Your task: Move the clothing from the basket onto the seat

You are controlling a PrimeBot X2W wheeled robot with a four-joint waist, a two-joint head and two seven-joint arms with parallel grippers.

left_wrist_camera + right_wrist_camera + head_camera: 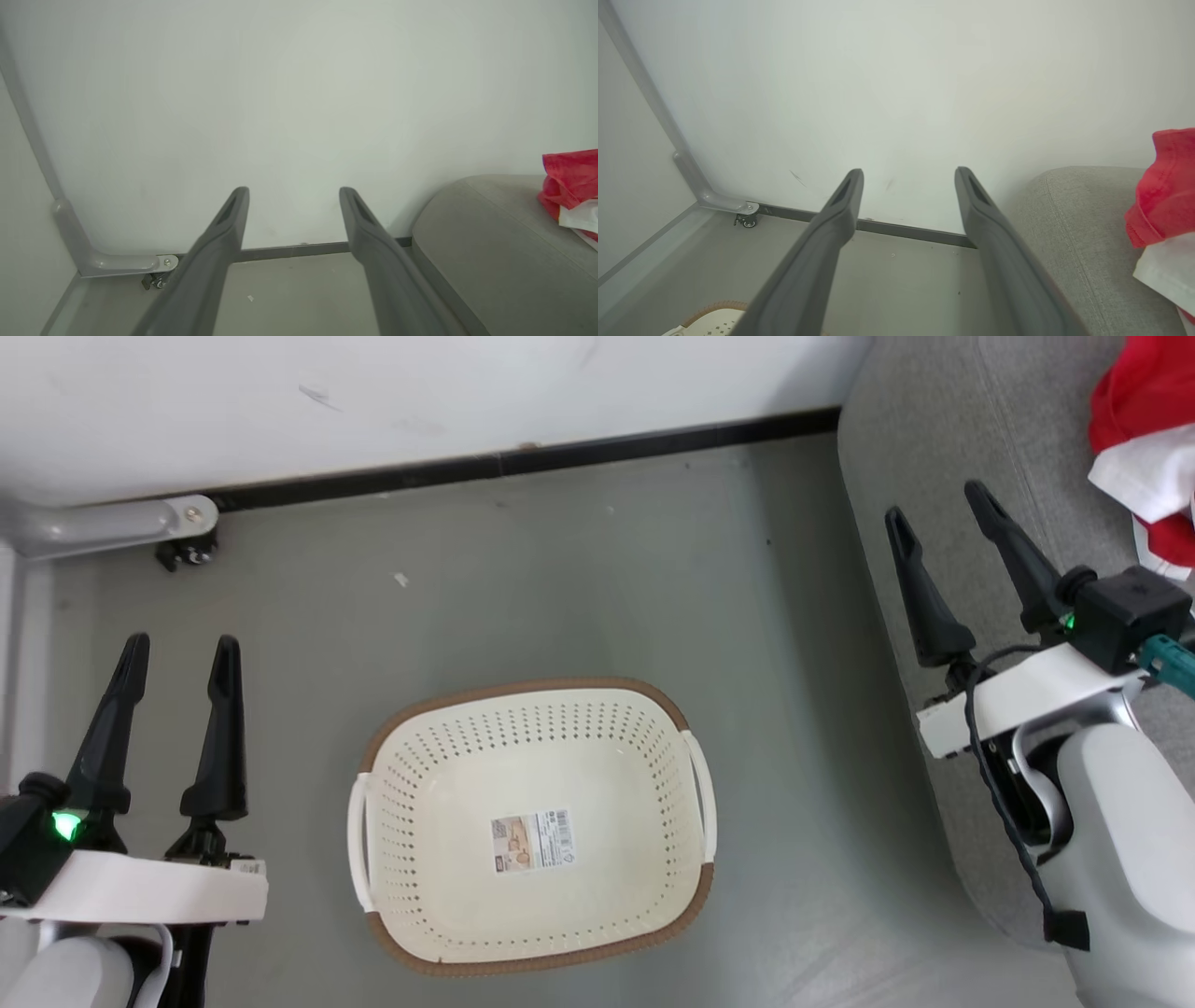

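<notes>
Empty basket (439, 784) on floor, between left end effector (182, 644) and right end effector (935, 502). Both released, jaws spread, nothing held. Red-and-white clothing (1144, 448) heaped on seat (943, 457), just past right end effector's tips, outboard. Judgement: transfer looks done; nothing visible remains to lift.

Red-and-white clothing (1144, 439) heaped on grey seat (934, 457); cream basket (411, 821) empty

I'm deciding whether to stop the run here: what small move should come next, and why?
Probably just draw the right end effector back from the seat to rest. The basket holds nothing but its label, the clothing lies on the seat, and the left end effector and the right are both open and empty.
</notes>
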